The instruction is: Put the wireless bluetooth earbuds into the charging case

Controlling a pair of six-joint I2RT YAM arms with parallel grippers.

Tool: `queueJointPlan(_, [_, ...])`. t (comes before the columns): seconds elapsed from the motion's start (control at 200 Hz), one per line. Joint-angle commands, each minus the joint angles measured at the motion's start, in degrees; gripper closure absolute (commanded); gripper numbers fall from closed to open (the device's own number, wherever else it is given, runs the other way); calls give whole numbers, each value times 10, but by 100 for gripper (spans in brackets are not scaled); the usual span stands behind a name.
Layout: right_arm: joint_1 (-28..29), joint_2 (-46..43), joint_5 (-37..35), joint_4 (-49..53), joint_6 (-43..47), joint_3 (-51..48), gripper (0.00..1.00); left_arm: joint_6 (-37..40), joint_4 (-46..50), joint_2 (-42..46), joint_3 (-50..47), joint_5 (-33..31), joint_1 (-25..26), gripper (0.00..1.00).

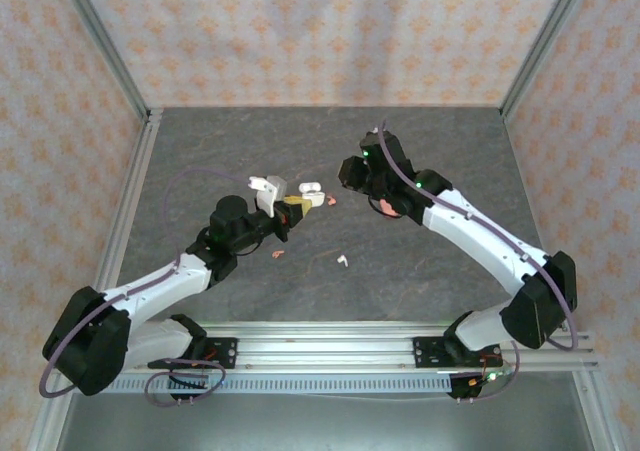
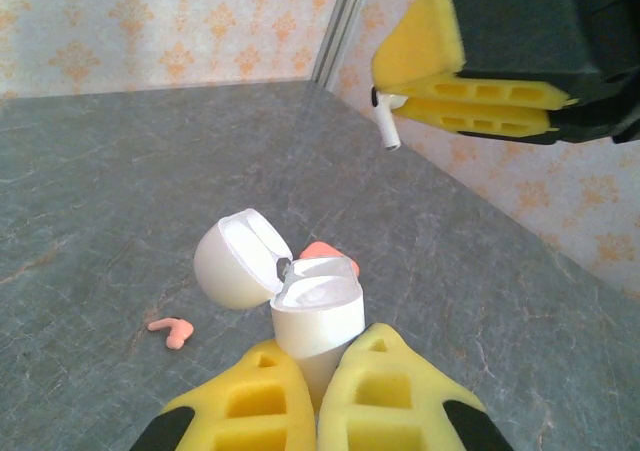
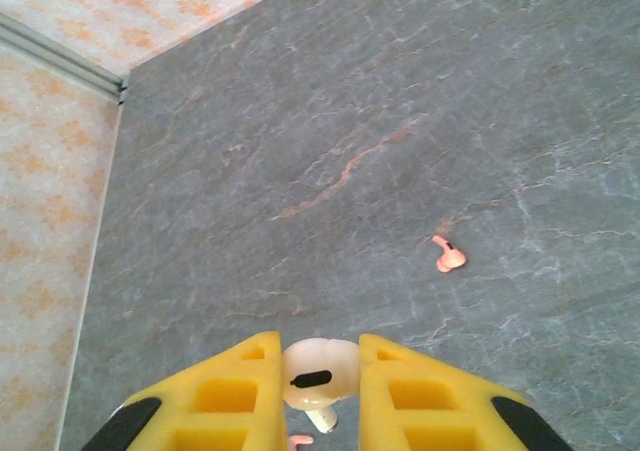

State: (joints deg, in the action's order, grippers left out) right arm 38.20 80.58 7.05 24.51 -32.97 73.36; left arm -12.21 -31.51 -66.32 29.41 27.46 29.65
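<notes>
Left claw: closed tight on the lower half of the charging case, one yellow pad on each side.
Charging case: white and pebble-shaped, held upright at the left claw's tips above the desk, a little left of the middle.
Lid: flipped wide open and hanging off to the left, so the hollow top of the case is bare.
Right claw: nearly closed, pinching the white earbud between its two yellow pads.
White earbud: gripped by its rounded head, with the stem poking down below the pads. From the left wrist it hangs in the air above and beyond the open case, well clear of it.
Pink piece: a rounded coral shape right behind the case. I cannot tell whether it touches the case or what exactly it is.
Pink earbud: lying loose on the desk, on the near side of the left claw.
Loose white earbud: also flat on the desk, right of the pink earbud and apart from it, between the two arms.
Desk: dark grey, stone-patterned, with patterned walls round three sides.
</notes>
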Motion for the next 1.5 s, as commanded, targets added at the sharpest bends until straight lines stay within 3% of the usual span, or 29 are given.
queueJointPlan(0.0, [11,-22,-11,-21,3,8,82,-8,-38,1,6,-12,6,100])
queueJointPlan(0.43, [49,-41,-8,-118,-3,-7,83,29,-37,1,34,-31,6,100])
queueJointPlan(0.861, [65,-41,15,-196,-27,-43,83,6,-77,-38,56,-23,6,100])
queueJointPlan(1.491, [70,6,33,-216,-41,-58,82,10,-75,-31,59,-27,6,100])
